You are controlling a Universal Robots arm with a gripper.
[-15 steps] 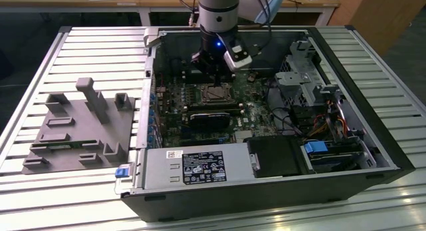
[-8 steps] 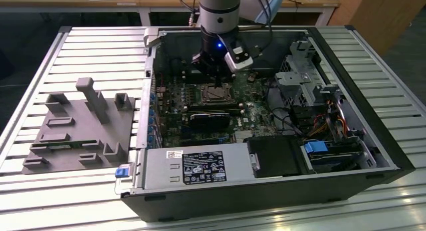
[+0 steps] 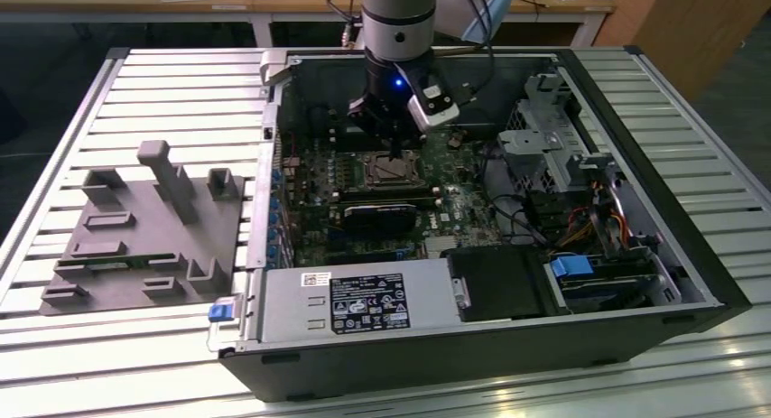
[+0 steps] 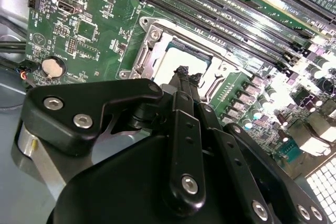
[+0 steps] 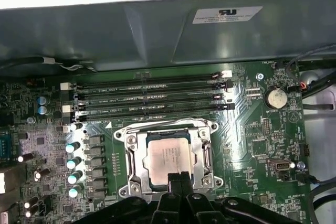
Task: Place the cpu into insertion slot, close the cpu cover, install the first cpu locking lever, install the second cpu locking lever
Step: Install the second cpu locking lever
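Open PC case lies on a slatted metal desk, wooden tables behind. Grey fixture sits near desk's edge at exterior view's left. Gripper fingers together, empty, over insertion slot. Cpu seated in slot, cpu cover down around it.

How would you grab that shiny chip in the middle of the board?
Probably by two opposite edges, from straight above: the cpu lies flat, and the cover frames its edges, so that would need lifting first.
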